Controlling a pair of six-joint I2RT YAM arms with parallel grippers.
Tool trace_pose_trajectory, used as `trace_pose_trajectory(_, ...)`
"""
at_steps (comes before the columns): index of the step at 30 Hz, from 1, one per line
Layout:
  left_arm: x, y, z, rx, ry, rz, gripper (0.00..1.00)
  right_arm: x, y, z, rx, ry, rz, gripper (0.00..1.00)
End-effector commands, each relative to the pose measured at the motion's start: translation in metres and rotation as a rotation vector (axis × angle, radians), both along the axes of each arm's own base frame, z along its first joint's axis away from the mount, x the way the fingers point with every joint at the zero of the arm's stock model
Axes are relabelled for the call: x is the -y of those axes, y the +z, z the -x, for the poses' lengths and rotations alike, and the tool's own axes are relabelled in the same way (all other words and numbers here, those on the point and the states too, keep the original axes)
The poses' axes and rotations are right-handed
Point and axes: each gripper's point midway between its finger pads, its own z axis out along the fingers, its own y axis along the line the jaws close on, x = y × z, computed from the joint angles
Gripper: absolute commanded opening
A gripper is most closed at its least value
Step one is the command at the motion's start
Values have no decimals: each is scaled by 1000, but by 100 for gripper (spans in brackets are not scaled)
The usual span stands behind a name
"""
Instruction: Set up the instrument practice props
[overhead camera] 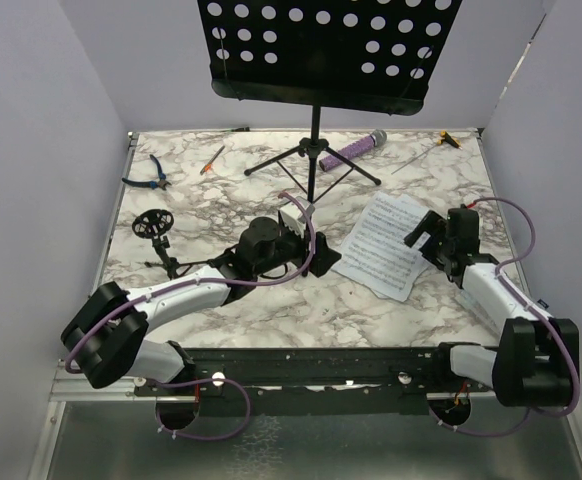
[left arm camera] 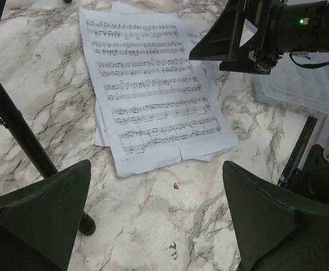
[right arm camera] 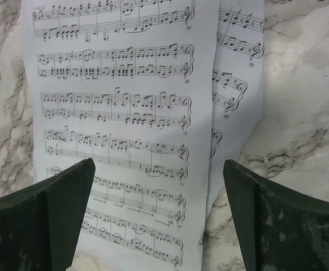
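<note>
Worktop (overhead camera: pixel 271 310): white marble-pattern surface with grey and brownish veins, running from wall to wall.
Left wall (overhead camera: pixel 31 150): plain pale lavender-grey panel, meeting the worktop's left edge.
Back wall (overhead camera: pixel 131 60): the same plain panel, standing along the far edge.
Right wall (overhead camera: pixel 561 120): matching panel along the right edge, slightly shaded.
Near edge: a black rail (overhead camera: pixel 321 368) runs across it.
Below the rail: dull grey sheet (overhead camera: pixel 311 445), faintly glossy.
Light: even and diffuse, from above; shadows on the marble are soft and short.
Windows: cannot tell.
</note>
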Motion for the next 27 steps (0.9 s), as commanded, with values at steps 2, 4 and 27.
trace_pose_trajectory(2, 2, -10, 2, -18, -4, -16, 99, 10, -2, -24, 17, -42, -44, 100)
trace_pose_trajectory(4, 1, -9, 1, -17, 2, -15, 99, 9, -5, -30, 22, -32, -71, 100)
trace_pose_trajectory(27, -4, -6, 2, -5, 18, -14, 99, -50, 6, -62, 221, 274, -417, 82)
